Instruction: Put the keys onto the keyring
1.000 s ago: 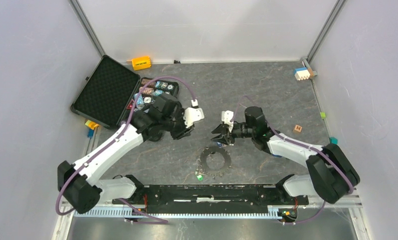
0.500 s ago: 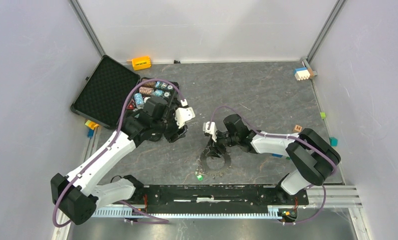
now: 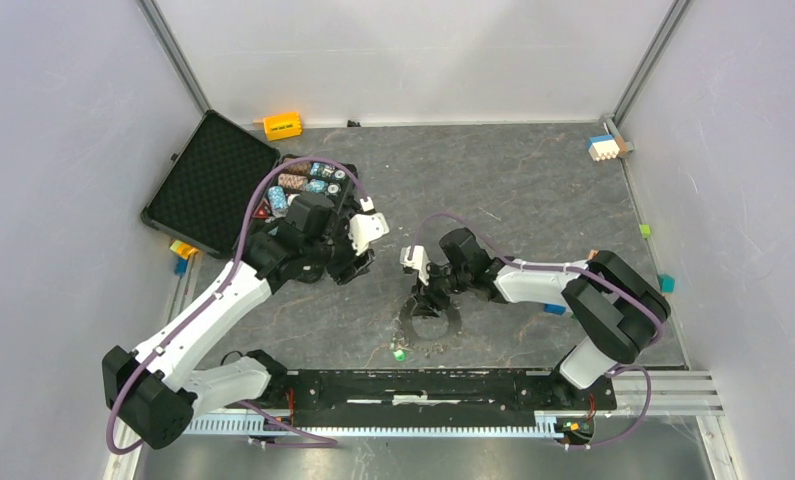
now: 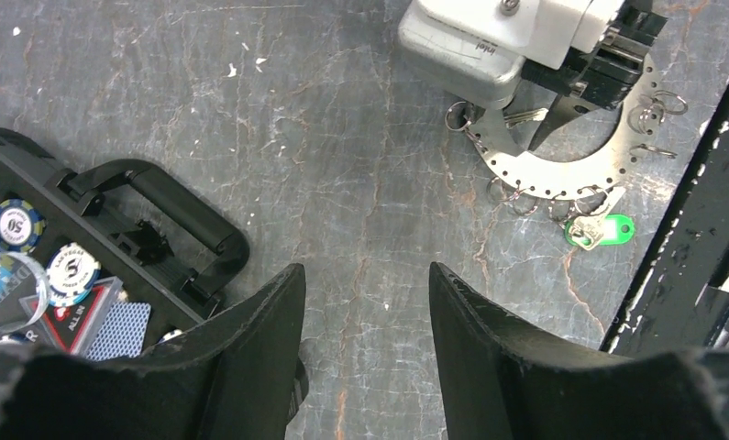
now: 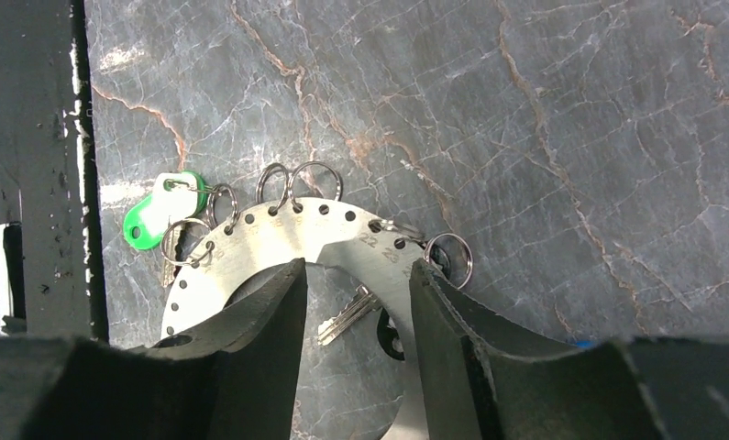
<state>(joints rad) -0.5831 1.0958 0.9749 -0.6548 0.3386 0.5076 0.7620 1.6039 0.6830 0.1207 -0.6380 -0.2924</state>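
The keyring [image 3: 443,328] is a flat grey ring with small holes, lying near the table's front, with small split rings round its edge. A green-headed key [image 3: 399,353] hangs on its front left edge. My right gripper [image 3: 429,298] is down over the ring's far edge, open. In the right wrist view [image 5: 355,268] its jaws straddle the ring's band [image 5: 250,240], with a silver key with a black head [image 5: 349,317] lying between them and the green key [image 5: 157,220] to the left. My left gripper [image 3: 359,264] is open and empty, left of the ring; its wrist view [image 4: 365,268] shows only bare table between the jaws.
An open black case [image 3: 211,184] with poker chips [image 3: 309,180] lies at the back left; its handle [image 4: 163,197] is beside my left fingers. An orange block [image 3: 282,124] and a blue-white block [image 3: 601,147] sit by the back wall. The black base rail [image 3: 423,385] runs just in front of the ring.
My right gripper has reached left and come down from beside the ring onto its far edge. My left gripper has drawn back a little to the left.
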